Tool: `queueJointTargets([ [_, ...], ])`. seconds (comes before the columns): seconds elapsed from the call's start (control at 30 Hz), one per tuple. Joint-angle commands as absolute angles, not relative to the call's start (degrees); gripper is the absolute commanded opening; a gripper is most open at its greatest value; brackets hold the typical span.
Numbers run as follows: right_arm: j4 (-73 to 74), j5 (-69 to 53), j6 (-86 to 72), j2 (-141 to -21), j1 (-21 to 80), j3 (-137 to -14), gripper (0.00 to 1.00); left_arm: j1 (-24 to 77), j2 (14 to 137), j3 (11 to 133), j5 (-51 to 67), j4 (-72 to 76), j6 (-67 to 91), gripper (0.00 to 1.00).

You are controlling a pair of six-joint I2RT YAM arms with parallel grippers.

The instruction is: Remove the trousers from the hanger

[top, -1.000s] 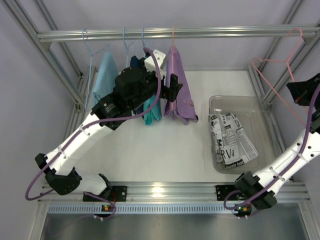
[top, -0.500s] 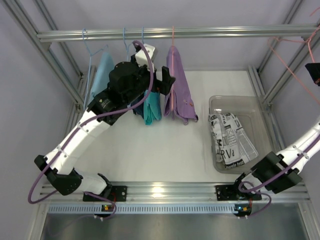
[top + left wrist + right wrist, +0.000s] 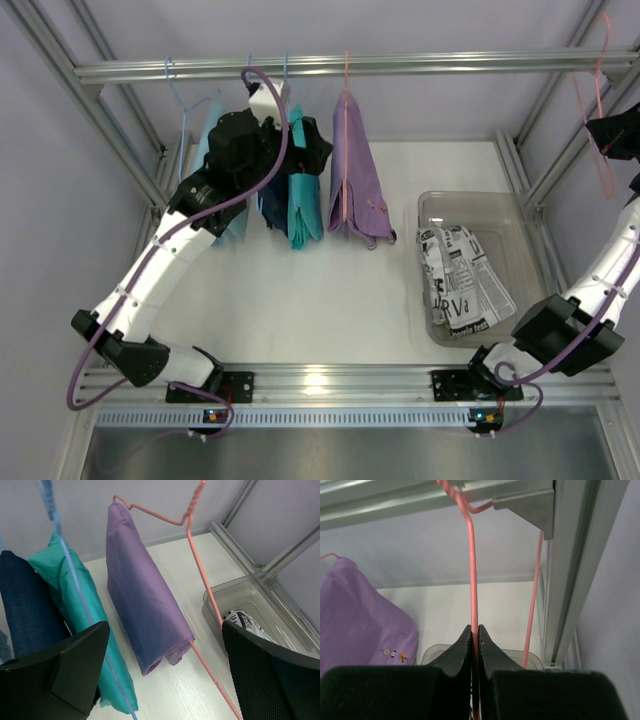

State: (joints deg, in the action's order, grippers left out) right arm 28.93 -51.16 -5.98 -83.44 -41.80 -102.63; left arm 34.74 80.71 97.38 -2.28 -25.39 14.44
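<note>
While right claw [image 3: 475, 632] clamps hanger [image 3: 471, 555] | long axis vertical, hook up | left claw [image 3: 165, 645] gaping

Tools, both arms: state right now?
Left tool: open, holding nothing.
Right tool: closed on the empty pink hanger.
</note>
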Motion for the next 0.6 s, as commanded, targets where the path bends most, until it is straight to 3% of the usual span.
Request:
queueJointTargets([
  [0.0, 26.6, -44.5, -1.9, -82.5, -41.2, -99.5, 0.0, 32.7, 78.0, 97.3, -0.4, -24.8, 17.1, 0.98],
  [0.3, 25.3, -48.7, -1.7, -76.3, -44.3, -88.5, 0.0, 31.0, 76.6, 94.7, 2.5, -23.2, 20.7, 0.98],
  [0.33, 25.7, -49.1, -1.4, -76.4, -44.2, -88.0, 0.05, 31.0, 76.9, 94.7, 3.0, -23.2, 21.4, 0.98],
  [0.4, 27.3, -50.5, -1.0, -76.3, -44.5, -87.9, 0.29, 30.9, 77.2, 94.7, 4.7, -23.1, 22.4, 0.98],
  [0.47, 27.7, -51.7, -0.4, -75.7, -44.8, -87.6, 0.75, 31.0, 77.5, 94.5, 6.3, -23.2, 23.9, 0.96],
  [0.53, 28.1, -52.7, -0.5, -74.5, -45.0, -88.2, 0.97, 31.0, 77.9, 94.4, 7.1, -23.1, 25.0, 0.95],
  [0.57, 28.5, -53.5, -0.5, -74.2, -45.0, -88.6, 0.99, 31.0, 78.0, 94.5, 7.8, -22.9, 25.4, 0.95],
])
